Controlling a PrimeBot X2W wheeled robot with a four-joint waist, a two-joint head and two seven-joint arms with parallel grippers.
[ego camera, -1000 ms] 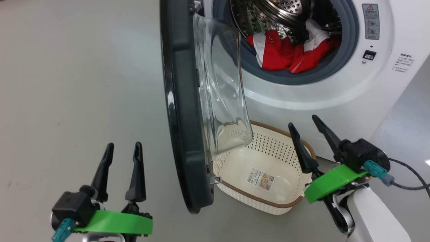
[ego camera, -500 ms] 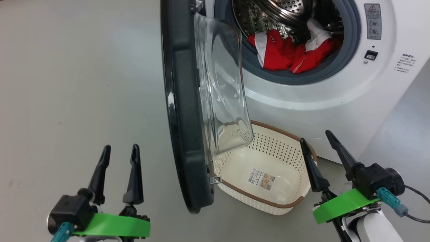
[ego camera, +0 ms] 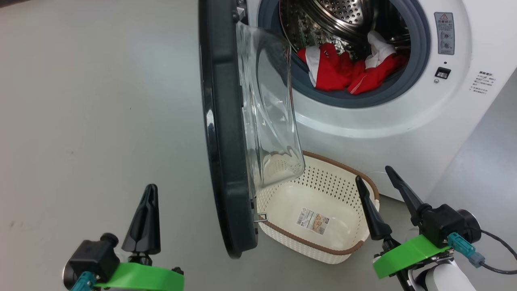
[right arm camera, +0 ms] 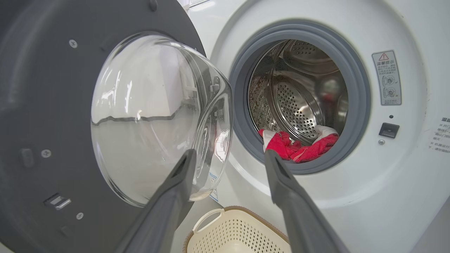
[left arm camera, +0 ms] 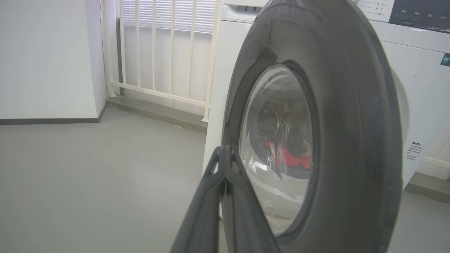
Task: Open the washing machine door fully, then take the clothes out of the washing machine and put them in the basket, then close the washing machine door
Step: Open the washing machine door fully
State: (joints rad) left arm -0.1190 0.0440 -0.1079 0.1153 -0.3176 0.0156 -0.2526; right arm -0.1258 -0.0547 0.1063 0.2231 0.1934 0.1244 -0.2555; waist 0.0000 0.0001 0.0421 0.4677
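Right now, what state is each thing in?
door, open, swung out from the machine
clothes, in the drum, at its mouth
basket, no clothes in it, on the floor
left fingers, shut on nothing
right fingers, open, holding nothing

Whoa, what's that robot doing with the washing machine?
The robot is about to empty the washing machine. The washing machine door stands open between its two arms. The red clothes lie in the drum, and the basket on the floor has no clothes yet. The left tool is shut on nothing by the door's outer side; the right tool is open, near the basket, pointing at the drum.
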